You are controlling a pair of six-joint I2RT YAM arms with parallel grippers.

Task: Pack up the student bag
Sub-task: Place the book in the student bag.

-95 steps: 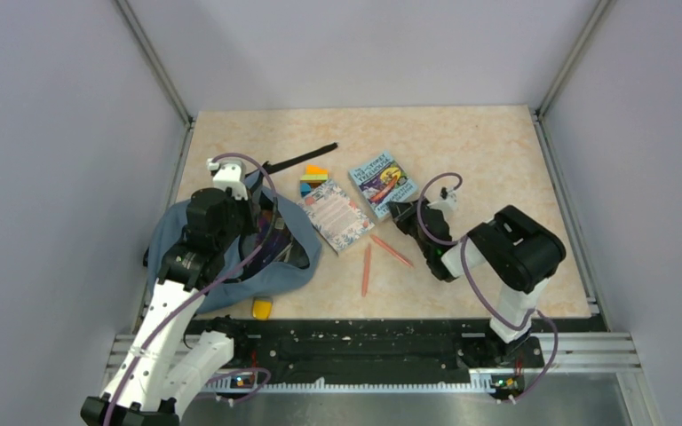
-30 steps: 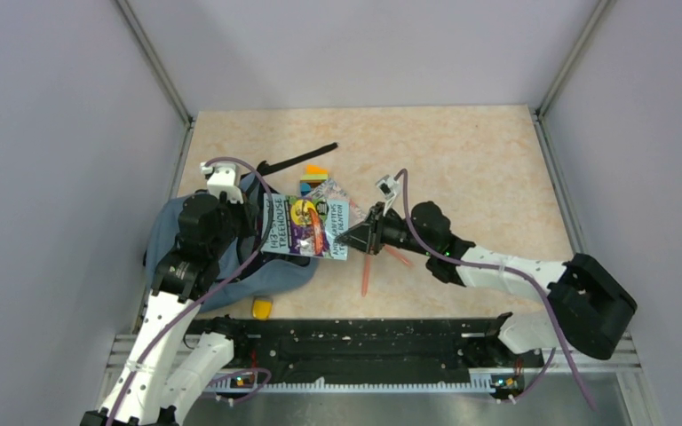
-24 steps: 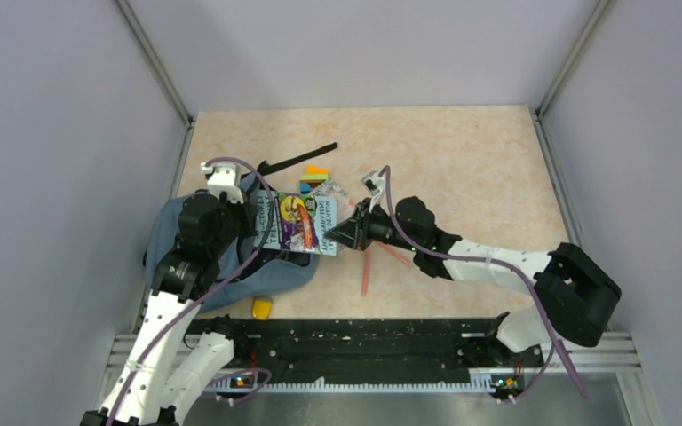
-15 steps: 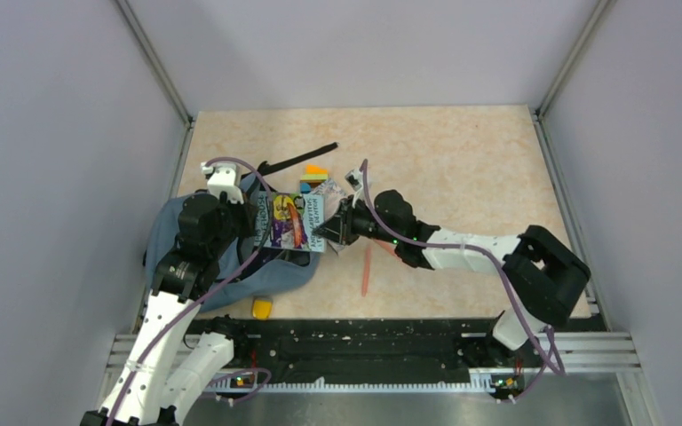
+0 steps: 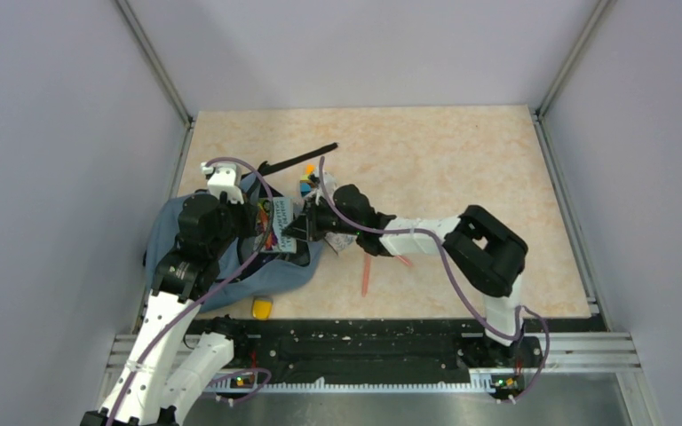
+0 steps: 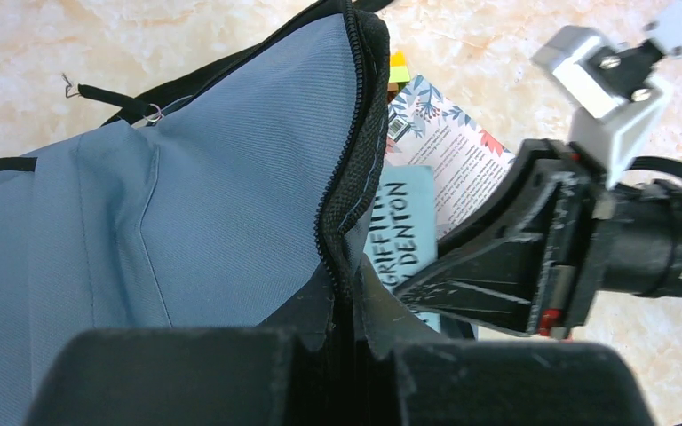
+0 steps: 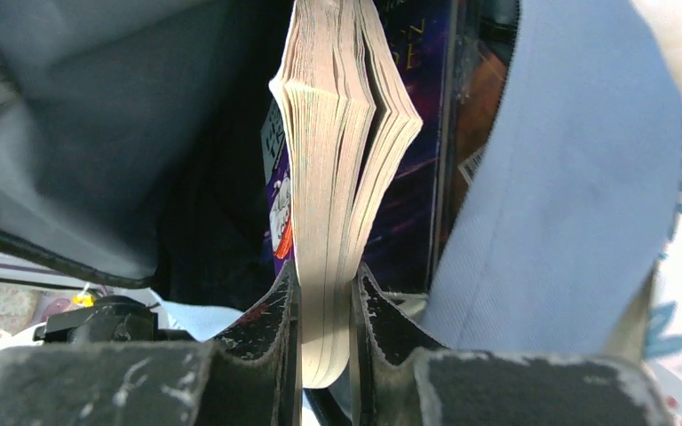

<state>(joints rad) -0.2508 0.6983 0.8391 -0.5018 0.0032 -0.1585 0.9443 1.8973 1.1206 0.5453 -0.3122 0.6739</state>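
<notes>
The peach-marbled table [image 5: 462, 169] bears the student bag [image 5: 222, 280], orange pencils [image 5: 366, 273], a yellow object [image 5: 262, 308] and a black strip [image 5: 300, 160].

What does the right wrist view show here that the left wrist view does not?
Only the right wrist view: the book's page edge clamped in the right gripper, inside the student bag's dark interior, next to a dark purple book. Only the left wrist view: the bag's zipper edge pinched by the left gripper, the held book's teal cover lettering, and the right gripper from outside. Both: the held book, the bag, the floral notebook.
</notes>
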